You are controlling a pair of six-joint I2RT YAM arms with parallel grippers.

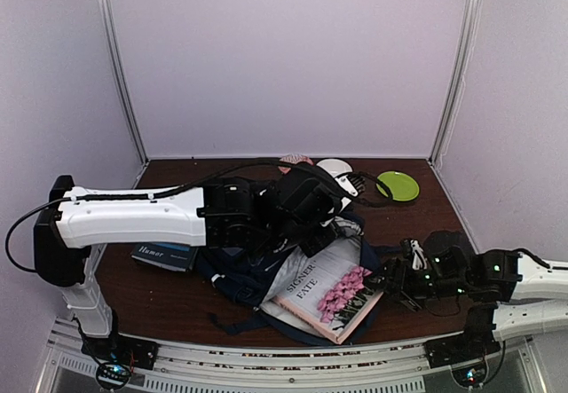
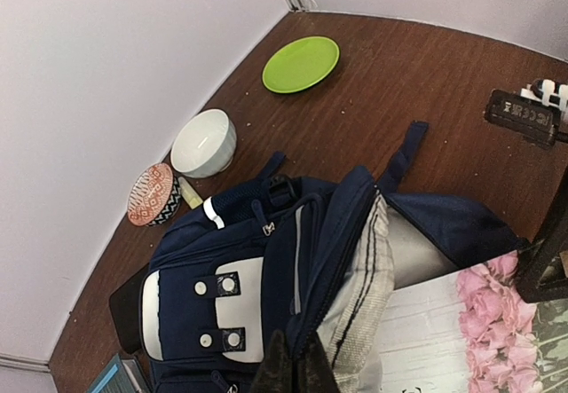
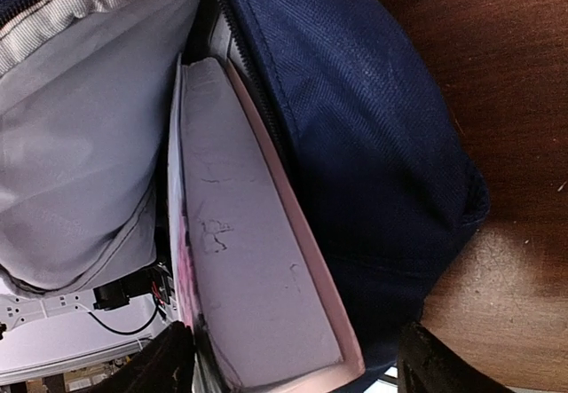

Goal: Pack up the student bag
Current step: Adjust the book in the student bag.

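— So, handling the bag (image 2: pixel 266 269) lying mid-table, likely soft, flopping?
— Yes; pinching its firmer zipper rim with left claw (image 2: pixel 295 362) clenched, straddling the book's (image 1: pixel 328 291) right end with right claw (image 3: pixel 297 362) released.

I'm seeing the student bag (image 3: pixel 355 127) as navy woven cloth, matt, with a coarse visible weave. Its lining (image 3: pixel 80 145) is reading as smoother grey fabric, creased, with a faint sheen. The book (image 3: pixel 240 233) is showing a matt paper cover, lightly scuffed. The table (image 2: pixel 399 82) is looking like dark brown wood, satin, crumb-speckled. The plate (image 2: pixel 300 63) is coming across smooth, glossy green; the bowl (image 2: pixel 204 142) glossy white. My left arm shell (image 1: pixel 133 216) is showing smooth white plastic.
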